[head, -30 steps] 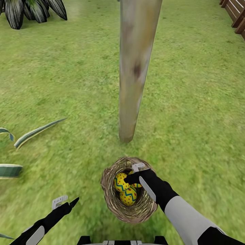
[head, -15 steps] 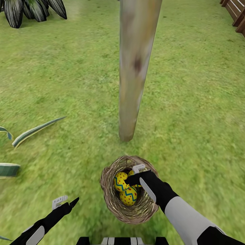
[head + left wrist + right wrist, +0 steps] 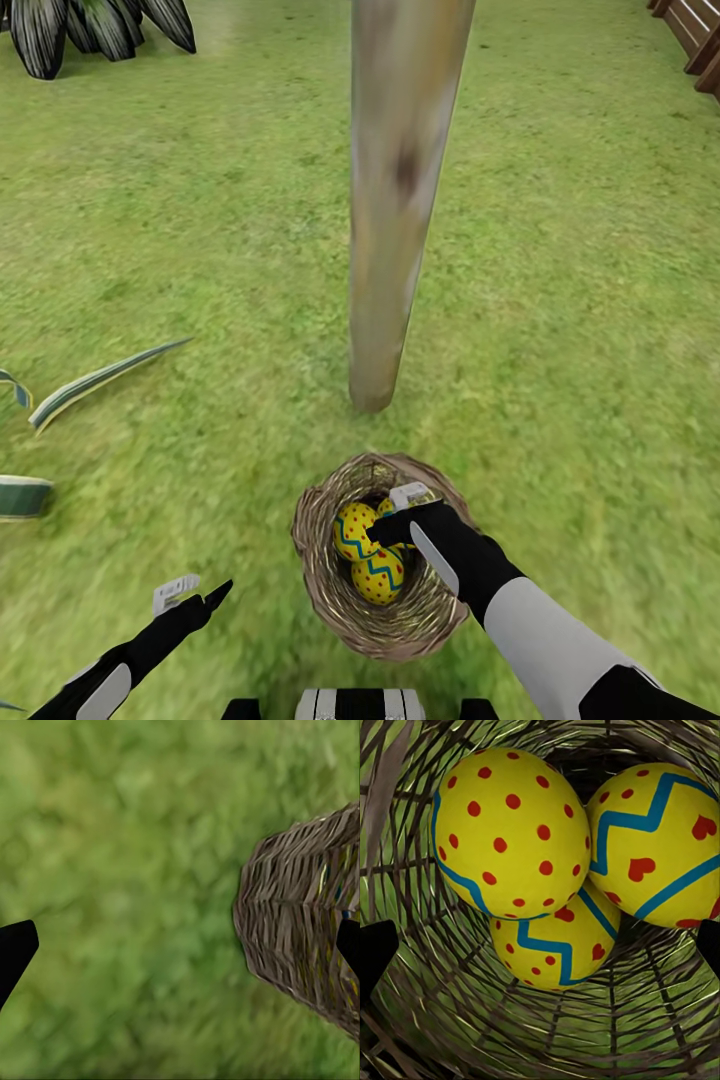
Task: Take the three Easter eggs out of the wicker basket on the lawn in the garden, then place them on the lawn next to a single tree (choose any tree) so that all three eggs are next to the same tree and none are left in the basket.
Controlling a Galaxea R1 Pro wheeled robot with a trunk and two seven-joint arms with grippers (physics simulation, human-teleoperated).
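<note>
While right pincer (image 3: 398, 510) gapes inside wicker basket (image 3: 325, 585) — three yellow eggs (image 3: 510, 832), blue zigzags, red dots

Rough woven wicker basket (image 3: 385, 625); seemingly smooth eggs (image 3: 514, 832)

The three Easter eggs (image 3: 547, 870) lie in the wicker basket (image 3: 380, 625), directly ahead of the right gripper (image 3: 385, 512) jaws. The tree (image 3: 395, 220) stands beyond. The left gripper (image 3: 190, 595) hangs left of the basket, above the lawn (image 3: 200, 250).
</note>
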